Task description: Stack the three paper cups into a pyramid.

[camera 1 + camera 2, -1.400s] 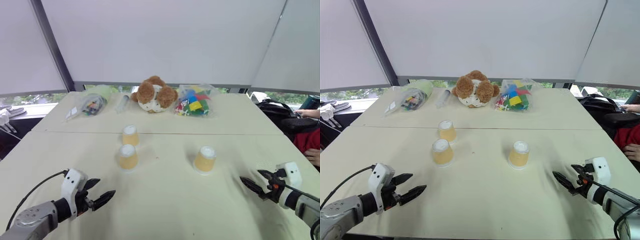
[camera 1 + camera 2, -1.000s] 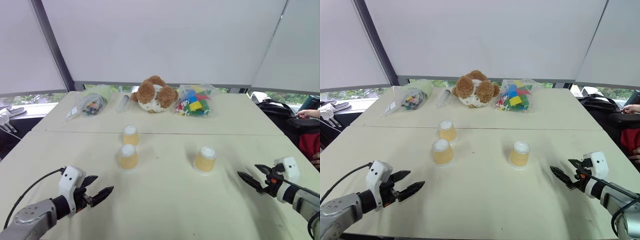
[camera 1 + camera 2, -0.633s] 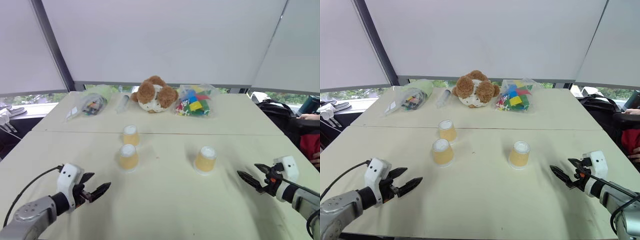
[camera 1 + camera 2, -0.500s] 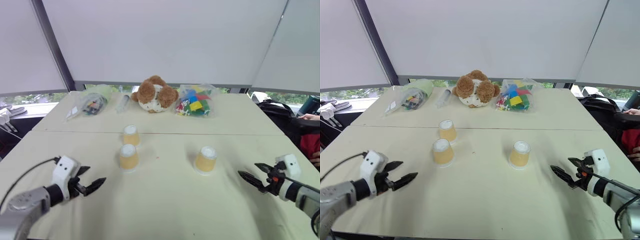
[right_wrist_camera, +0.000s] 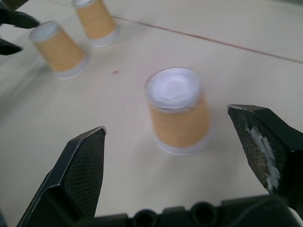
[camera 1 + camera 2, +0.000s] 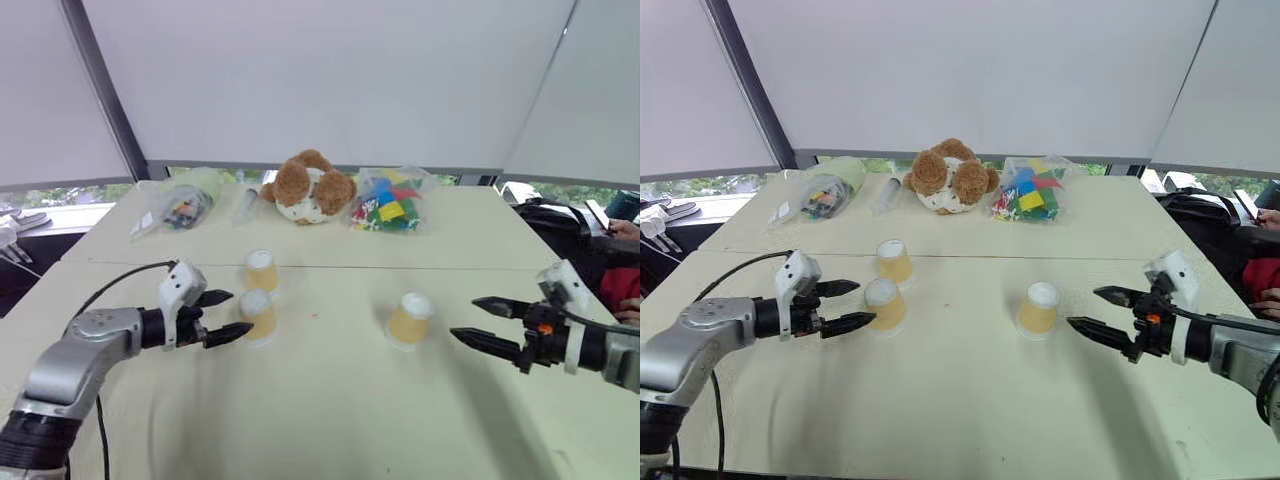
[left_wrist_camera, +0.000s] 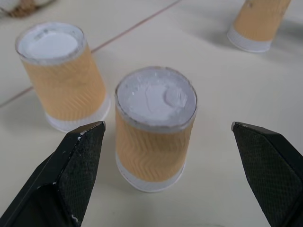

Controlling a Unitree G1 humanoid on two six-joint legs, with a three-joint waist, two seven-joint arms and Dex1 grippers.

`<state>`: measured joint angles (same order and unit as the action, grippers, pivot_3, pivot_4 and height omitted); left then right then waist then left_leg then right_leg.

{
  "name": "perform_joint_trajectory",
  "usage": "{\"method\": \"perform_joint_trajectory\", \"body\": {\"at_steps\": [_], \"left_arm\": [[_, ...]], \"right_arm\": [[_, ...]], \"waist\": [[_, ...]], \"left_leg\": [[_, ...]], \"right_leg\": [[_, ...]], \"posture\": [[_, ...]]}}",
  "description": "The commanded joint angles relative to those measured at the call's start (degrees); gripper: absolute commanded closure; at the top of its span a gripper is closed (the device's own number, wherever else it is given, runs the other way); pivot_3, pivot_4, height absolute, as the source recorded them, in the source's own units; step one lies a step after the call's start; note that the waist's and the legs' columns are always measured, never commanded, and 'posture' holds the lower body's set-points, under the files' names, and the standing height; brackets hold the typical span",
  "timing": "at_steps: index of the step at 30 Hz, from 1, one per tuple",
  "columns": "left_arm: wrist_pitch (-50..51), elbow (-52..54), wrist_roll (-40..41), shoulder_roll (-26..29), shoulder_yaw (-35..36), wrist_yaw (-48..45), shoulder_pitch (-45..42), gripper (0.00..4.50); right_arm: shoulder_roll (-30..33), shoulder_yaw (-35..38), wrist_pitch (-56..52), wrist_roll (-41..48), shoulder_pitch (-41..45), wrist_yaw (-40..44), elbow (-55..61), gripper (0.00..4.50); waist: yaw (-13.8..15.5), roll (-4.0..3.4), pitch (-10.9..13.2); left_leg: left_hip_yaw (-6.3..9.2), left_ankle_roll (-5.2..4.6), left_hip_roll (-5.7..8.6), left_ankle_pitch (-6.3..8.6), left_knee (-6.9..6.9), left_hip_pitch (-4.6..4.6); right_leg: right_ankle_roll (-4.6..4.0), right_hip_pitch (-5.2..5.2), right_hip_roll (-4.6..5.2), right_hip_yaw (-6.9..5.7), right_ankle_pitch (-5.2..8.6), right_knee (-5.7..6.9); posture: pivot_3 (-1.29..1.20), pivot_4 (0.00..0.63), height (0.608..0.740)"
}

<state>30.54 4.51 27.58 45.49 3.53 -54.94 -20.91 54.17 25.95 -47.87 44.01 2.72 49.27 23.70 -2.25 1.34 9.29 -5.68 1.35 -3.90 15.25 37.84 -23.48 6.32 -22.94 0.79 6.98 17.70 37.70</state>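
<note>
Left tool [image 6: 222, 315] of the robot hovers low over the pale cream worktop [image 6: 330, 420] in the left eye view, its two black fingers spread wide and holding nothing, their tips just beside the nearer of two small tapered tan-yellow paper cups with white round bases [image 6: 256, 315]; the second such cup [image 6: 261, 271] stands upside down just behind the first, near the seam of the worktop, and the third cup [image 6: 409, 319] stands well apart to the right. The right tool [image 6: 482, 323] points at that third cup from the right, its fingers also spread wide and empty, near the cup but not touching it. At the far edge lie a brown and white teddy bear [image 6: 306, 187], a clear bag of coloured blocks [image 6: 388, 211] to its right and a clear bag of small items [image 6: 178, 210] to its left. The right eye view gives the same layout. In the left wrist view the nearer cup sits upside down between the two wide black fingers [image 7: 71, 175], touching neither, with the second cup just beside it and the third farther off. In the right wrist view the third cup stands alone between the wide fingers [image 5: 78, 170], clear of both, and the other two cups lie beyond it.
</note>
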Motion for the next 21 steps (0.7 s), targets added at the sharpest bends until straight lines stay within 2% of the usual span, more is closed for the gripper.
{"method": "perform_joint_trajectory", "body": {"at_steps": [1, 12, 15, 18, 21], "left_arm": [[-3.8, -3.1, -2.3, -0.9, -0.9, -1.5, -3.5, 0.09], [-9.8, -13.6, -6.3, -7.9, -4.6, -4.0, -10.1, 0.09], [-12.0, -16.1, -8.0, -9.2, -5.3, -4.2, -11.5, 0.78], [-12.5, -16.8, -8.2, -10.0, -4.7, -4.3, -11.9, 2.09], [-11.6, -15.3, -7.7, -9.6, -4.3, -5.1, -11.7, 2.10]], "right_arm": [[-0.5, 1.2, -1.5, 2.2, -0.3, -1.8, 3.8, 0.00], [-2.4, 0.5, -1.1, 2.3, -0.9, -4.7, 5.2, 0.00], [-2.7, 0.1, -0.6, 2.1, -0.9, -5.1, 5.1, 0.00], [-2.9, 0.2, -0.3, 1.9, -0.7, -5.5, 5.0, 0.00], [-2.9, 0.5, -0.2, 1.7, -0.9, -5.4, 4.8, 0.00]], "waist": [[0.1, 0.02, 0.0], [0.1, 0.04, 0.0], [0.1, 0.04, 0.0], [0.1, 0.04, 0.0], [0.0, 0.04, 0.0]], "left_leg": [[0.01, 0.00, 0.01, 0.00, 0.04, 0.00], [0.05, -0.01, 0.03, 0.00, 0.11, -0.02], [0.05, -0.02, 0.03, 0.00, 0.12, -0.02], [0.06, -0.02, 0.03, 0.00, 0.12, -0.02], [0.07, -0.02, 0.03, 0.00, 0.12, -0.02]], "right_leg": [[0.00, 0.04, 0.01, -0.01, 0.00, 0.00], [0.01, 0.08, 0.02, -0.02, -0.01, -0.01], [0.01, 0.09, 0.02, -0.02, -0.01, -0.01], [0.02, 0.09, 0.01, -0.03, -0.01, -0.01], [0.02, 0.09, 0.01, -0.03, -0.01, 0.00]], "posture": [[0.00, 0.150, 0.740], [0.00, 0.150, 0.740], [0.00, 0.150, 0.740], [0.00, 0.150, 0.740], [0.00, 0.150, 0.740]]}}
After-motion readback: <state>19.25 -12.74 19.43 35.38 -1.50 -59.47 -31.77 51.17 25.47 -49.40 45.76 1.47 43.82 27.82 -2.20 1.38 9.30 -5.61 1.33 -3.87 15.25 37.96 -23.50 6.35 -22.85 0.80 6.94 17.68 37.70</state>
